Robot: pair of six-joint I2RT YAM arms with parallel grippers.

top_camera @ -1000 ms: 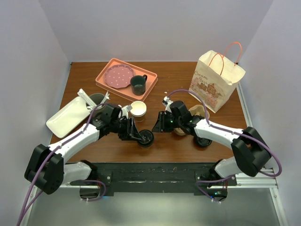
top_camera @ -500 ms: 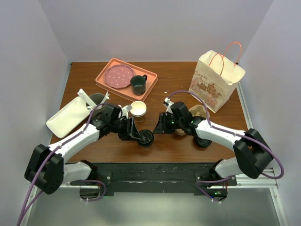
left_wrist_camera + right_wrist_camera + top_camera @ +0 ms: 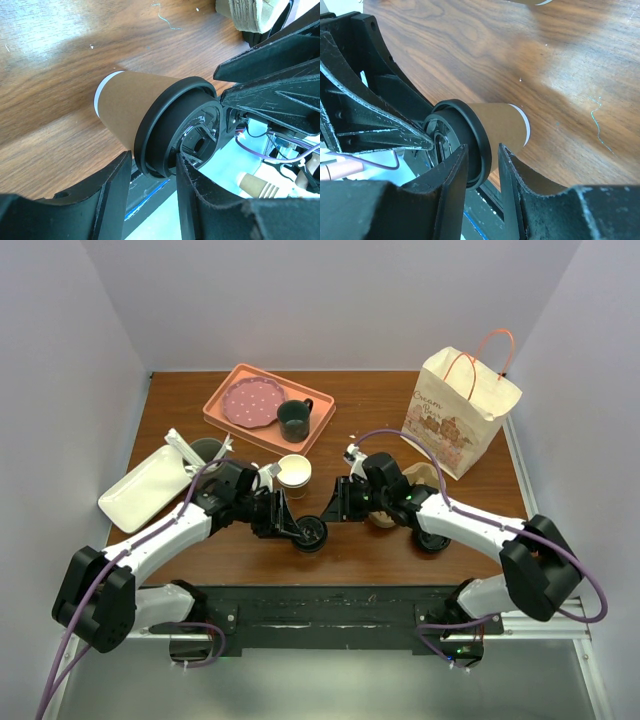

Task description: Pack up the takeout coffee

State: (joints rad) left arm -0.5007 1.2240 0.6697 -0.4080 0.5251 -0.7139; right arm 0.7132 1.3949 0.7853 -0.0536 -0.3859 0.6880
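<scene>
White walls close in a brown wooden table (image 3: 350,405), and the takeout coffee (image 3: 130,105) is at the near middle of it, between the two arms. It is a small paper cup with a plain tan-brown body that narrows toward a thin white edge at its base. The black lid (image 3: 472,137) on top is round plastic with a thick rolled rim and a recessed centre. The cup is roughly upright, with its base pointing down toward the table; whether it touches the wood cannot be told. From above, only the lid shows, as a dark disc.

The left gripper (image 3: 152,170) is closed at a middling width on the lid's rim, with a finger pressed to each side. The right gripper (image 3: 482,160) comes in from the right, and its fingers straddle the same rim at a narrow spread. Whether they are pressing on it cannot be told.

An open cream-coloured cup (image 3: 293,470) stands just beyond the coffee. Farther back, a pink tray (image 3: 214,412) holds a dotted plate (image 3: 250,400) and a dark green mug (image 3: 293,420). A white dish (image 3: 145,488) lies at the left, and a printed paper bag (image 3: 460,410) stands at the far right.
</scene>
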